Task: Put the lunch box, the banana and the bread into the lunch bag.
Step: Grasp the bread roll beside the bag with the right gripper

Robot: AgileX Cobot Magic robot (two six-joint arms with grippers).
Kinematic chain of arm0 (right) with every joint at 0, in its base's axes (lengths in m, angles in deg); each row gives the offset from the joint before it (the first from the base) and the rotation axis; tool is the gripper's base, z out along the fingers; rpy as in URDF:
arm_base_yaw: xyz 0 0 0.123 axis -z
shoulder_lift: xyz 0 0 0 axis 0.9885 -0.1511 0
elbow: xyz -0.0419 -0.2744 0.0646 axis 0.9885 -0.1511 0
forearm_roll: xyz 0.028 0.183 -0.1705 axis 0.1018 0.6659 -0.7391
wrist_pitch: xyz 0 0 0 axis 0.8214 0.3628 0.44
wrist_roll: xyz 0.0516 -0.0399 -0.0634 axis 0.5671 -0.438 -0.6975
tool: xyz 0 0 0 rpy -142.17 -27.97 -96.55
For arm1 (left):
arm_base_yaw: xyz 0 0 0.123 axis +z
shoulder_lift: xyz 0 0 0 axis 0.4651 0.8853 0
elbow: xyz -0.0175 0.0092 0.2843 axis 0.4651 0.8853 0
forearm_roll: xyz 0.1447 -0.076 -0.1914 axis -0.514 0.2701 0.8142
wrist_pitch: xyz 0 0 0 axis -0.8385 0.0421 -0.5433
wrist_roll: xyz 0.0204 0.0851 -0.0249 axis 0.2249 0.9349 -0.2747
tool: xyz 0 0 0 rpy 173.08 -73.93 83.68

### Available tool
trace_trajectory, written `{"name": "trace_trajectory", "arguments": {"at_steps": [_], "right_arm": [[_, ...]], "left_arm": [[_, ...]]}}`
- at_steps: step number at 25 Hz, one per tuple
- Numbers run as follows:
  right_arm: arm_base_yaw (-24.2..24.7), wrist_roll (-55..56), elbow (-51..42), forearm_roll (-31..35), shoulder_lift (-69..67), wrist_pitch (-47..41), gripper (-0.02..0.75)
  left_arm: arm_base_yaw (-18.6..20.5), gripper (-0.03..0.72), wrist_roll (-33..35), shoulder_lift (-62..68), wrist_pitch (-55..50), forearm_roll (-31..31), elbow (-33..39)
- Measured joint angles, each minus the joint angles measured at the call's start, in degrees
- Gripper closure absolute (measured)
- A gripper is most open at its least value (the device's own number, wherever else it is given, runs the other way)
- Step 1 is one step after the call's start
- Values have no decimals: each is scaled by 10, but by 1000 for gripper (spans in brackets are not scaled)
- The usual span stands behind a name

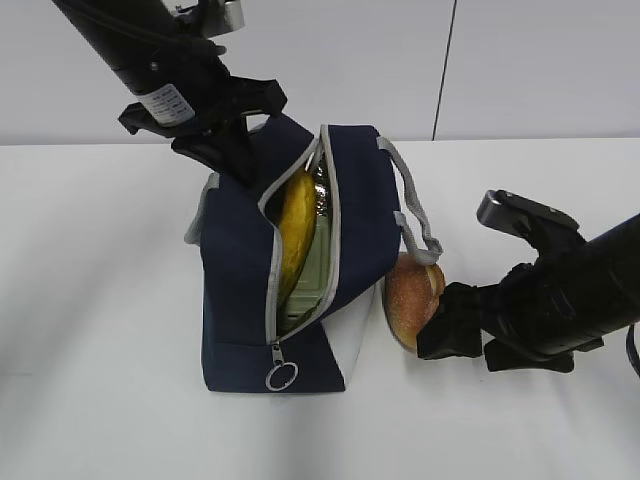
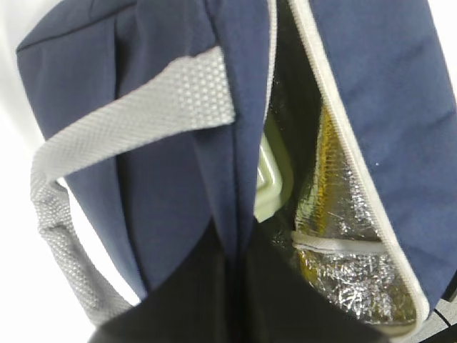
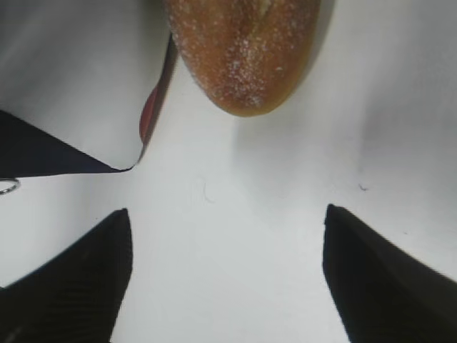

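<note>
Already the banana [image 1: 296, 232] and box [image 1: 312, 262] sit inside the bag [image 1: 240, 300], its flap pinched by the left gripper [image 1: 232, 160], while the bread [image 1: 412, 300] waits at its four o'clock before the right gripper [image 1: 447, 335], jaws spread empty.

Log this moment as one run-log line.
left gripper: shut on bag | right gripper: open, short of bread | banana, box: in bag | bread: on table
</note>
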Motion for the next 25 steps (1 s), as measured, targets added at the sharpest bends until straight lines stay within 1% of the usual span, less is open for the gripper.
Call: {"name": "trace_trajectory", "arguments": {"at_steps": [2,5,13,19,23,25], "right_arm": [[0,-6,12,1,-20,1,89],[0,-11,39,3,-42,3,82],[0,-13,107,4,-90,33,82],[0,-13,148,4,-146,38,83],[0,-13,160,4,-168,39,105],[0,-13,163,6,-174,39,142]], "left_arm": [[0,689,0,0,0,0,0],[0,689,0,0,0,0,0],[0,689,0,0,0,-6,0],[0,689,0,0,0,-9,0],[0,689,0,0,0,-11,0],[0,689,0,0,0,-11,0]]}}
